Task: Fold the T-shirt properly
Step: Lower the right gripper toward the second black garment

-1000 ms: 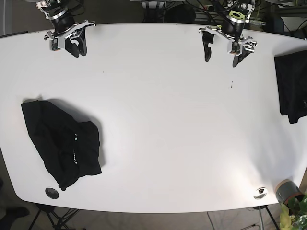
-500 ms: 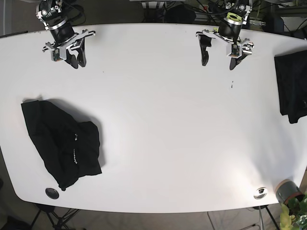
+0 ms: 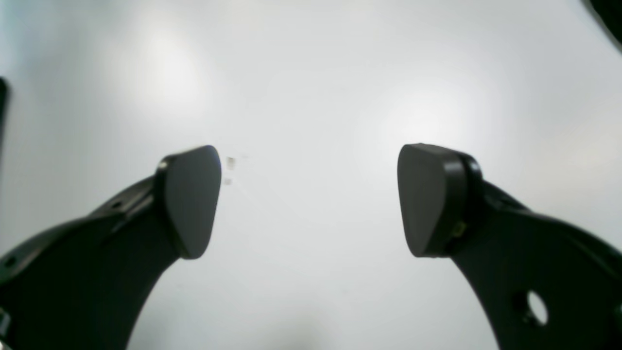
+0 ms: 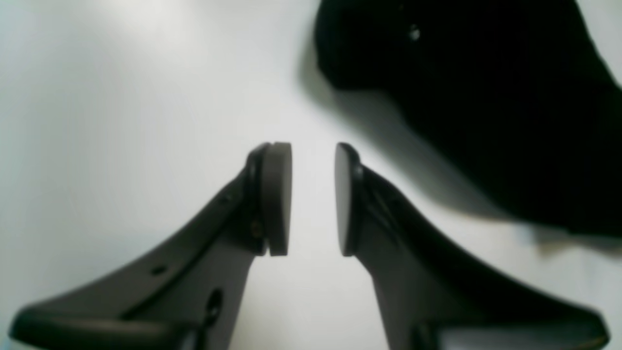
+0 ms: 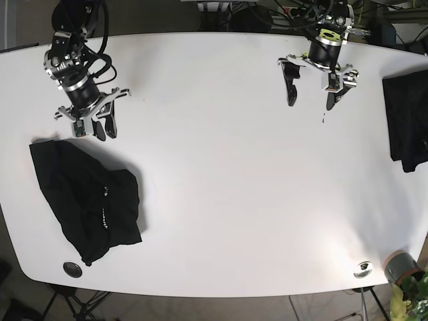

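Note:
A black T-shirt [image 5: 87, 200] lies crumpled at the left side of the white table [image 5: 234, 200]. My right gripper [image 5: 104, 130] hovers just behind the shirt's far corner. In the right wrist view the right gripper [image 4: 313, 194] is open by a narrow gap with nothing between its pads, and the T-shirt [image 4: 486, 97] fills the upper right. My left gripper [image 5: 311, 97] is near the table's back edge on the right, far from the shirt. It shows wide open and empty over bare table in the left wrist view [image 3: 311, 199].
A second black garment [image 5: 406, 120] lies folded at the table's right edge. Two round metal discs [image 5: 72, 269] [image 5: 363, 269] sit near the front edge. A grey pot [image 5: 400, 266] with a plant stands off the front right corner.
My right arm has come forward from the back edge toward the T-shirt, and its jaws have kept the same gap. My left gripper shifted slightly forward and stayed wide open.

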Motion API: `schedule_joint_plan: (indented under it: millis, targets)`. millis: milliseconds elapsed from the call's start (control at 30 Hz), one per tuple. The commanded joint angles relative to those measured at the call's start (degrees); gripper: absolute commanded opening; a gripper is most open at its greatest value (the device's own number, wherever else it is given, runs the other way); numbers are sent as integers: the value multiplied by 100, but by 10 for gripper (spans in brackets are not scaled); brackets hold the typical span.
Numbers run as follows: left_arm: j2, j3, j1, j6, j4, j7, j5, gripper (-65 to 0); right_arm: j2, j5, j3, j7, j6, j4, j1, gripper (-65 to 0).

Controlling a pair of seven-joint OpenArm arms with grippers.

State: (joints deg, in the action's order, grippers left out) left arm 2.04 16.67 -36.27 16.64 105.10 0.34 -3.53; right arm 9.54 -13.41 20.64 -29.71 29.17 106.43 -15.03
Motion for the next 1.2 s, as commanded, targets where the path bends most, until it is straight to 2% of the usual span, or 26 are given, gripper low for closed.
schedule_joint_plan:
  millis: [0,100,167,267,333,600,733,1000,1167]
  targets:
    - [99,70,18,19,114,-117,-65,-126,70,-70,32,-92,24,-107,338,-498]
    - [108,78,89,19,97,-117,-47,-126,237,-61,24,-347,15,-459,839,-422]
    - [99,87,106,19,97,-117,-47,-126,281,-61,24,-409,6,-837,1182,-338]
    - [99,87,115,19,97,-117,-47,-126,325,-61,24,-409,15,-1267,1595,-285]
    - [99,87,115,19,88,-117,-47,-126,413,-61,15,-409,15,-1610,1876,-273]
    - [99,87,308,19,44,-109,-47,-126,738,-114,-565,-400,15,-3158,2914,-271]
    - [99,87,317,19,26,-109,-47,-126,747,-79,-653,-259,24,-3703,3239,-271]
    - [81,78,432,37,0,-109,-21,-126,747,-79,-1313,163,24,-4520,3529,-271]
    - [73,78,440,37,-97,-109,-21,-126,747,-114,-1374,778,24,-5311,3661,-279]
